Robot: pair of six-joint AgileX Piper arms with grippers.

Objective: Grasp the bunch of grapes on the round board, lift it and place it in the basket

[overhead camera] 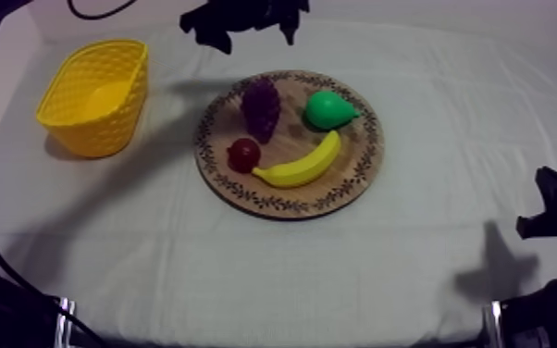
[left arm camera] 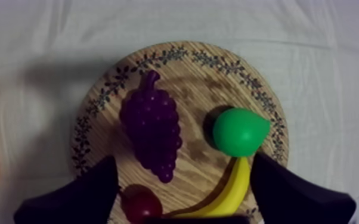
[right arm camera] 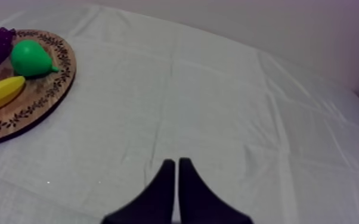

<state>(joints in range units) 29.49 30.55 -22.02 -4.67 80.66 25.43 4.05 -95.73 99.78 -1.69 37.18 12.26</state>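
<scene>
Left gripper [left arm camera: 183, 168] fingers are standing wide apart with nothing between them, hanging above the board [left arm camera: 188, 56] and touching no fruit. Grapes [left arm camera: 151, 132] are lying flat on the board, on the half toward the basket [overhead camera: 97, 130], with the stem pointing at the patterned rim. Red fruit [left arm camera: 140, 205] is sitting just beside the narrow end of the bunch; the two appear to be slightly apart, though shadow is obscuring the gap. Pear [left arm camera: 238, 132] is lying near the grapes on their other side, resting against the banana [left arm camera: 226, 199], which is curving from it toward the red fruit. Basket is standing upright on the cloth [right arm camera: 217, 107], apart from the board. Right gripper [right arm camera: 177, 164] fingers are lying pressed together, gripping nothing, well above bare cloth well apart from the board.
</scene>
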